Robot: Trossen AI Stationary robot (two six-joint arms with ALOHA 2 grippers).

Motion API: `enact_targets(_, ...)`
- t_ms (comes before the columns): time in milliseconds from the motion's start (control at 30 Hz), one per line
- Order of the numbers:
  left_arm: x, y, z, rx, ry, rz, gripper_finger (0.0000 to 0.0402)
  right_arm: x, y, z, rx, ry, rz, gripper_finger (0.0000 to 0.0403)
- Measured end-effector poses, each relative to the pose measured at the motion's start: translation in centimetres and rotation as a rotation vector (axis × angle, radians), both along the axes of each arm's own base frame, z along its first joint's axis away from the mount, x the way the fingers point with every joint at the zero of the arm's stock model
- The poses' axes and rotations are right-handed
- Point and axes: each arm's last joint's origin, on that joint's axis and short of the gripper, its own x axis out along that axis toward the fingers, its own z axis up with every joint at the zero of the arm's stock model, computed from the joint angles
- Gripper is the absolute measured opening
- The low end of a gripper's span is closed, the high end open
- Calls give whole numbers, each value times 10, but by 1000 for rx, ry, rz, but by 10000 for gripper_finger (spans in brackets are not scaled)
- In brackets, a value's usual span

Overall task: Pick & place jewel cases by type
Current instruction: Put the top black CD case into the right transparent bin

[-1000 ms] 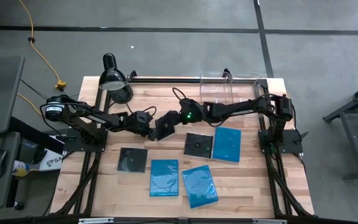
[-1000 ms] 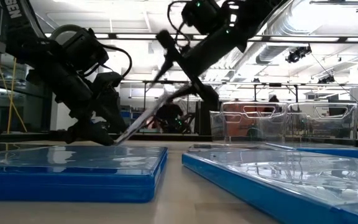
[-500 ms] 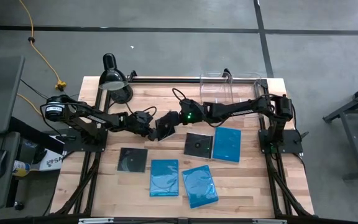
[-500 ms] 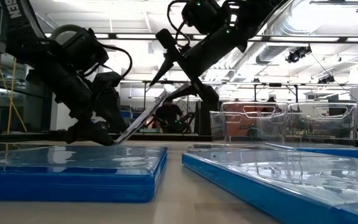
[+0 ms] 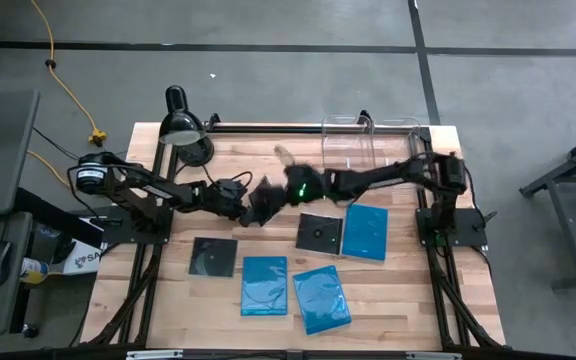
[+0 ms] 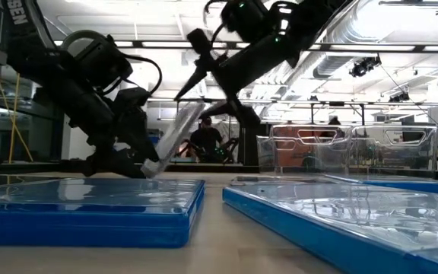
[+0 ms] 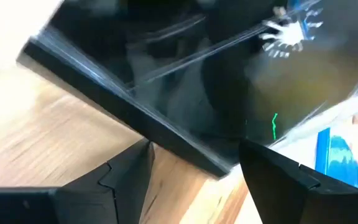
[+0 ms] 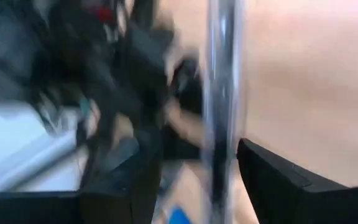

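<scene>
A black jewel case (image 5: 264,201) stands tilted steeply between my two grippers at mid-table. Its lower edge (image 6: 153,169) rests on the wood and its upper edge (image 6: 191,111) is raised. My left gripper (image 5: 242,203) is open, low at the case's lower edge on the left. My right gripper (image 5: 273,194) is open and comes from the right, with one finger (image 6: 194,46) above the raised edge and the other (image 6: 230,105) behind it. In the right wrist view the case (image 8: 220,93) shows edge-on between the fingers. My left gripper meets the case's lower edge (image 7: 166,140) slanting down from the table's left; that edge runs across just ahead of the open fingertips (image 7: 143,152), one of which seems to touch it. My right gripper straddles the raised upper edge from the right. Whether the lower finger touches the case's underside, I cannot tell.
Two black cases (image 5: 214,257) (image 5: 320,233) and three blue ones (image 5: 366,231) (image 5: 265,285) (image 5: 321,298) lie flat nearer the front. Two clear bins (image 5: 349,141) (image 5: 404,133) stand at the far right edge, and a black desk lamp (image 5: 183,129) at the far left.
The black case has tipped from a shallow slant to a steep one: its upper edge rose and swung toward the left, while its lower edge stayed on the table by the left gripper. My right gripper moved only slightly.
</scene>
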Motion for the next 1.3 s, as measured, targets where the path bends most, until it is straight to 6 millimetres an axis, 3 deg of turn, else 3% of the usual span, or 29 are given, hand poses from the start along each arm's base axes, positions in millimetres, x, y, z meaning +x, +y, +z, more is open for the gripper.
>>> enact_targets(67, 0, 0, 1, 1, -7, 0, 236, -2, 4, -8, 15, 48, 24, 199)
enact_targets(600, 1, 0, 2, 2, -28, -2, 236, 0, 9, -15, -30, 77, -66, 195)
enact_targets(1300, 1, 0, 2, 33, -29, -36, 236, 0, 2, -14, -89, 80, -92, 56)
